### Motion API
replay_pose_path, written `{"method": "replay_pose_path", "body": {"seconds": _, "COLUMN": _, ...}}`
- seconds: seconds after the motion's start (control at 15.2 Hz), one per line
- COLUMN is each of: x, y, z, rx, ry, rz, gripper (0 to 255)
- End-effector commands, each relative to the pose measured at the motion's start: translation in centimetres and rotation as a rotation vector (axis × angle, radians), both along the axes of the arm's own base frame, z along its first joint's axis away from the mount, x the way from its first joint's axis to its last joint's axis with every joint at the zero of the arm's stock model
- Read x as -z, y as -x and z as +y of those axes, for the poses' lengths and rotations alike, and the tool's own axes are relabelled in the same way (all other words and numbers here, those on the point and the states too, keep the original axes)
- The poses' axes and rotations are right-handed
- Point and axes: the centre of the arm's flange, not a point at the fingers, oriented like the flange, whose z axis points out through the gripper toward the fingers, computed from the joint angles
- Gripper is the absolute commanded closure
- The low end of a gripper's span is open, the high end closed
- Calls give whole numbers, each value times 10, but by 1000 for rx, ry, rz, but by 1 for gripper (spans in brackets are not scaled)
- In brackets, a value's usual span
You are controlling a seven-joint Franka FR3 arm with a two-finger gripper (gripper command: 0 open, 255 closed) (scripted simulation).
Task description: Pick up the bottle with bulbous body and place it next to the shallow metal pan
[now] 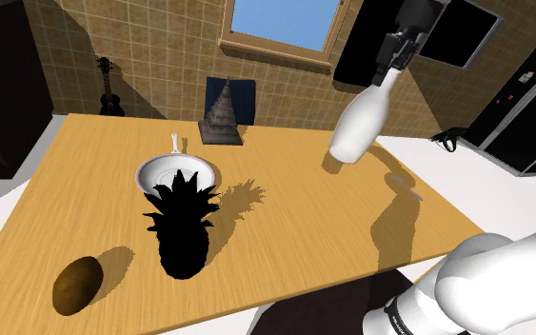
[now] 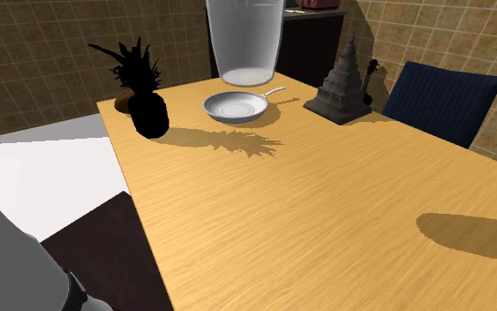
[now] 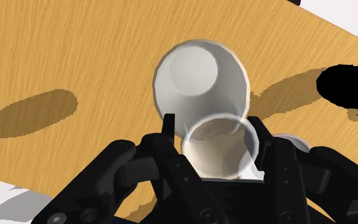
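Pincer (image 3: 212, 130) clasping white bulbous bottle (image 3: 199, 76), woodgrain table (image 3: 75, 51)

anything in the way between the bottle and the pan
Nothing visible. The bottle, clasped in the end effector, hangs over bare table; the pineapple and the grey statue stand beside the pan, off that path.
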Motion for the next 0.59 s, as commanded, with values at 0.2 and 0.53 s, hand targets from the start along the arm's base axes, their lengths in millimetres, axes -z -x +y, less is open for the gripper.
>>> {"method": "replay_pose_path", "body": {"seconds": 0.2, "x": -27, "y": 0, "z": 0, "rx": 0, "ry": 0, "rz": 0, "gripper": 255}}
{"method": "replay_pose_path", "body": {"seconds": 0.53, "x": -11, "y": -22, "z": 23, "rx": 0, "ry": 0, "rz": 0, "gripper": 255}}
